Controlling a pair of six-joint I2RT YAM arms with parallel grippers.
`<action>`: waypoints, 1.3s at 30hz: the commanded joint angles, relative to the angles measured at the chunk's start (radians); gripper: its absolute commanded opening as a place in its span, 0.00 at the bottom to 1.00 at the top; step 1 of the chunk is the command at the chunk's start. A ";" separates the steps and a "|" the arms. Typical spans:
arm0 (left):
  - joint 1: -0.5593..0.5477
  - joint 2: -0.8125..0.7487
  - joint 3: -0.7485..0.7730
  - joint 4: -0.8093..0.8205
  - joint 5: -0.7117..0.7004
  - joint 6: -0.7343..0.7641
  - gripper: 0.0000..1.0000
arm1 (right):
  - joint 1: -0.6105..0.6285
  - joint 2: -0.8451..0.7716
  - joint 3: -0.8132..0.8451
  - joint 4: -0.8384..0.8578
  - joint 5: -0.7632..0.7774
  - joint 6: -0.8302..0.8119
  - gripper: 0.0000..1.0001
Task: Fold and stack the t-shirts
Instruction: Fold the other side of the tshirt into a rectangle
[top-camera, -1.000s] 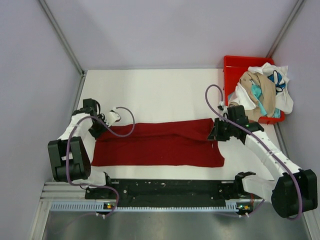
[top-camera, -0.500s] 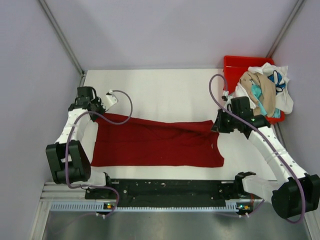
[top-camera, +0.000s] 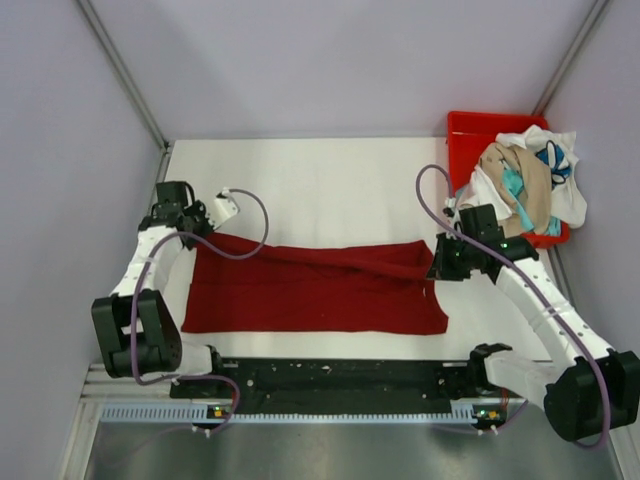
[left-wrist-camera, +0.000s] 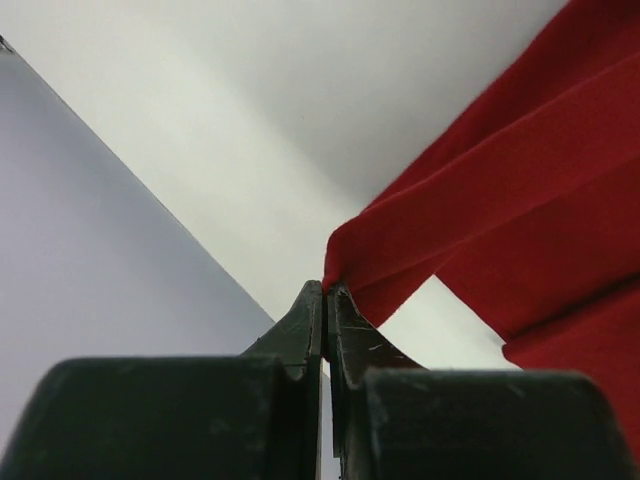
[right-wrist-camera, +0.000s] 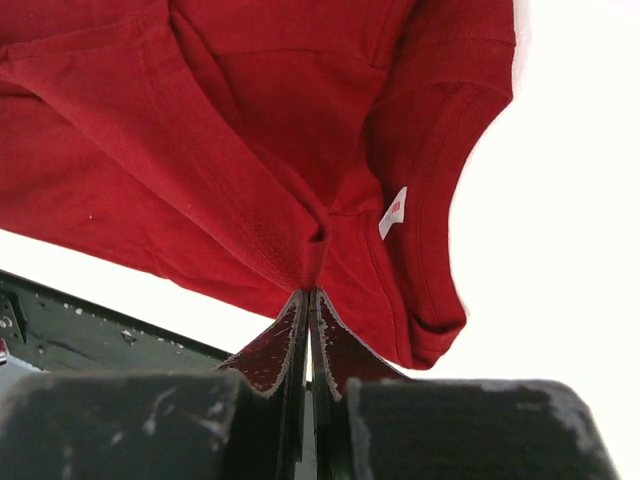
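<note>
A red t-shirt (top-camera: 315, 290) lies spread across the white table (top-camera: 330, 180), folded lengthwise. My left gripper (top-camera: 200, 232) is shut on its far left corner; in the left wrist view (left-wrist-camera: 326, 290) the cloth (left-wrist-camera: 500, 200) hangs from the closed jaws. My right gripper (top-camera: 437, 262) is shut on the far right edge near the collar; in the right wrist view (right-wrist-camera: 309, 292) the shirt (right-wrist-camera: 250, 130) with its white label (right-wrist-camera: 393, 212) hangs from the jaws. Both held edges are lifted slightly above the table.
A red bin (top-camera: 470, 135) at the back right holds a heap of other shirts (top-camera: 525, 185), white, tan and teal. A black rail (top-camera: 330, 375) runs along the near table edge. Grey walls stand close at left and right.
Both grippers, still holding the shirt's far edge, went away from me, then came back a little toward me. The far edge now lies a little farther from me at its left end.
</note>
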 joint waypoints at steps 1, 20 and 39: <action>-0.001 0.021 0.080 -0.158 0.054 0.072 0.00 | 0.003 0.008 0.010 -0.019 0.024 -0.007 0.00; -0.017 0.038 0.159 -0.455 -0.051 0.170 0.71 | 0.002 -0.255 -0.235 0.153 0.221 0.387 0.65; -0.834 0.556 0.650 -0.135 0.419 -0.766 0.59 | 0.003 -0.024 -0.395 0.403 -0.022 0.372 0.46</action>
